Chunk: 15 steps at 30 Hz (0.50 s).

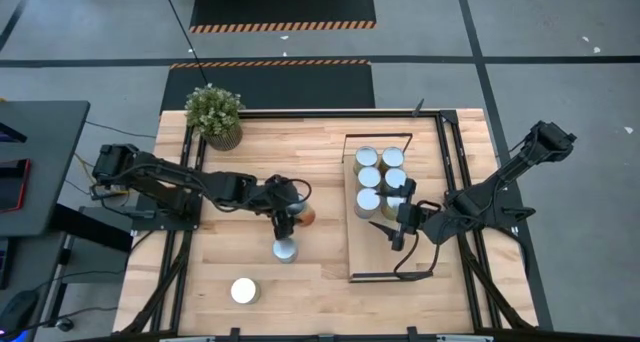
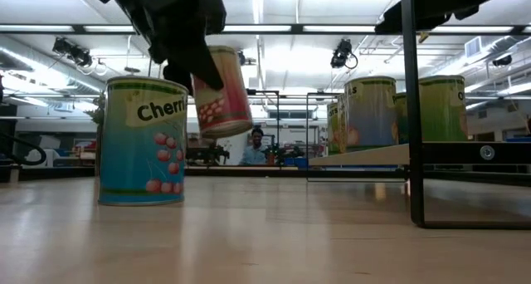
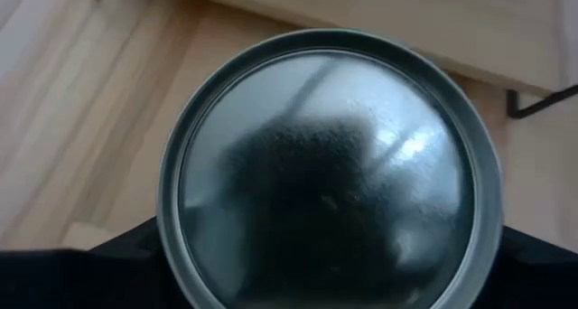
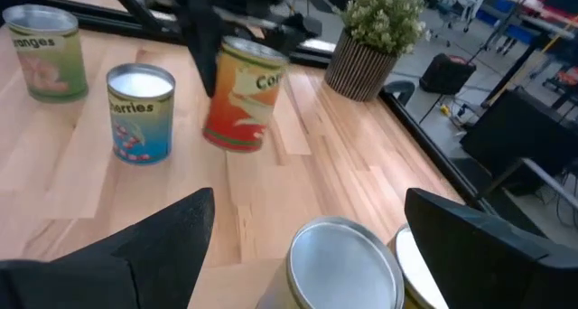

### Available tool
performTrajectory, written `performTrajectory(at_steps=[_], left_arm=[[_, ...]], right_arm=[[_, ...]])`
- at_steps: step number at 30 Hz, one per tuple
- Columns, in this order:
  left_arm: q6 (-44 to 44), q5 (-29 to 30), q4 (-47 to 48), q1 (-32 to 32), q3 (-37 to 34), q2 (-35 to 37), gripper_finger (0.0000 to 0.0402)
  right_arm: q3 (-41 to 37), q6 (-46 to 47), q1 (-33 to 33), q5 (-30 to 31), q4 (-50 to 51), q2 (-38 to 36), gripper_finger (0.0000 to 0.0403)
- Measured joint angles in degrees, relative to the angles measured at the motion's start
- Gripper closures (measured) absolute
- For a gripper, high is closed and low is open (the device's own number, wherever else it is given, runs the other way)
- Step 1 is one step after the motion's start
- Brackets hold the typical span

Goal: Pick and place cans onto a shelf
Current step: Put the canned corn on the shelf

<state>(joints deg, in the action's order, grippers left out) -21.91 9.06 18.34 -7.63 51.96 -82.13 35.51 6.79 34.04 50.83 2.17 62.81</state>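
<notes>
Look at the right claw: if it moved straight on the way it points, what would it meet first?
Most likely a silver-lidded can on the shelf, directly between the open right claw's fingers. Depth is unclear, but nothing else looks nearer.

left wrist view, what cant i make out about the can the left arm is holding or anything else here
- Left wrist view: the round silver-grey lid of the orange-labelled tin can fills the frame, hiding the label and the left gripper contact.
- Low view: the dark left gripper covers part of that can's label.
- Right wrist view: the word on the can is cut short by its curve.
- High view: shelf can labels too small.
</notes>
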Motion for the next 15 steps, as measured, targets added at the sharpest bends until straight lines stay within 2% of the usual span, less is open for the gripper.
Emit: performTrajectory(at_steps=[12, 15], left_arm=[[-1.23, -1.55, -8.59, -0.97, 0.22, -0.44, 0.0091], [0.11, -1.43, -7.73, -1.33, 3.36, -3.28, 0.0091]], right_arm=[[5.32, 3.70, 0.90, -5.93, 5.86, 0.37, 0.0032], [6.65, 3.85, 1.92, -6.43, 7.75, 0.35, 0.0032]])
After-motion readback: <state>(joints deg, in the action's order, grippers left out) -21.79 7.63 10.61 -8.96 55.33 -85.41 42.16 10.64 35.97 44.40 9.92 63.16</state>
